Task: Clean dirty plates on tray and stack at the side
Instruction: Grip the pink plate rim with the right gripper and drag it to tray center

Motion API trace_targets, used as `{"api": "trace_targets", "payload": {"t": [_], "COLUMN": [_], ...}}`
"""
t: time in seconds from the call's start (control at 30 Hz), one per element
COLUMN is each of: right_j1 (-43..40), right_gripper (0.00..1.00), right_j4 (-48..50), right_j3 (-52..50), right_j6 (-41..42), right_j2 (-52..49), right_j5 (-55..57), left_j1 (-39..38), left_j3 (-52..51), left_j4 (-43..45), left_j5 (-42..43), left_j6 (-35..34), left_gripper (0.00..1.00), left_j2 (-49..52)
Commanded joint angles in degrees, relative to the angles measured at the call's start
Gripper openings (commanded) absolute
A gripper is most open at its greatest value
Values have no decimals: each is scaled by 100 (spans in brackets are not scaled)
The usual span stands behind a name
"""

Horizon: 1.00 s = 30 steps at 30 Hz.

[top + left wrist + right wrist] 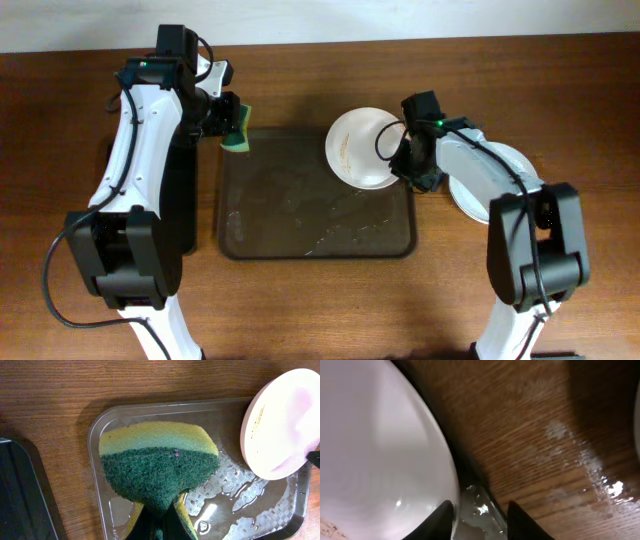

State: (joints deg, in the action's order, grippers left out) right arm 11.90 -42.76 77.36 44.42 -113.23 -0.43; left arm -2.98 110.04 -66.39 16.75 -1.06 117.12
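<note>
counter (300, 310) wood | tray (290, 205) dark, wet, centre | white plate (362, 150) streaked, tilted over tray's far right corner, rim at right gripper's part-open fingers | another plate (512, 162) on counter right of tray, partly under right arm | sponge (238, 128) green-yellow, clamped in left gripper (160, 521), above tray's far left corner

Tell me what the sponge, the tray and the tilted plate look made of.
The sponge: soft yellow foam backed with coarse green scouring fibre. The tray: probably dark translucent plastic, glossy, grid-embossed floor. The white plate: smooth, glossy; ceramic or melamine, cannot tell.
</note>
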Motion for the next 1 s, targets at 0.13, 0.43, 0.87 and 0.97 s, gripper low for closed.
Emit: {"api": "trace_targets", "payload": {"t": [0.13,0.43,0.87,0.97], "right_j1": [501,1021,1029,1167], "right_gripper": [30,28,44,44], "right_j4": [-245,-826,-2203,-2291], "right_j3": [7,103,1158,894], "right_j6": [68,-81,-1154,-1248], "right_j2": [-107,9,210,208], "right_j5": [-216,-603,-1259,-1263], "left_j1": [0,0,0,0], "left_j3": [-13,-13,-13,-13], "left_j4": [13,13,13,11], "left_j5": [85,85,87,87], "left_j6": [111,111,111,111], "left_gripper": [1,0,0,1], "left_j2": [20,20,20,20]}}
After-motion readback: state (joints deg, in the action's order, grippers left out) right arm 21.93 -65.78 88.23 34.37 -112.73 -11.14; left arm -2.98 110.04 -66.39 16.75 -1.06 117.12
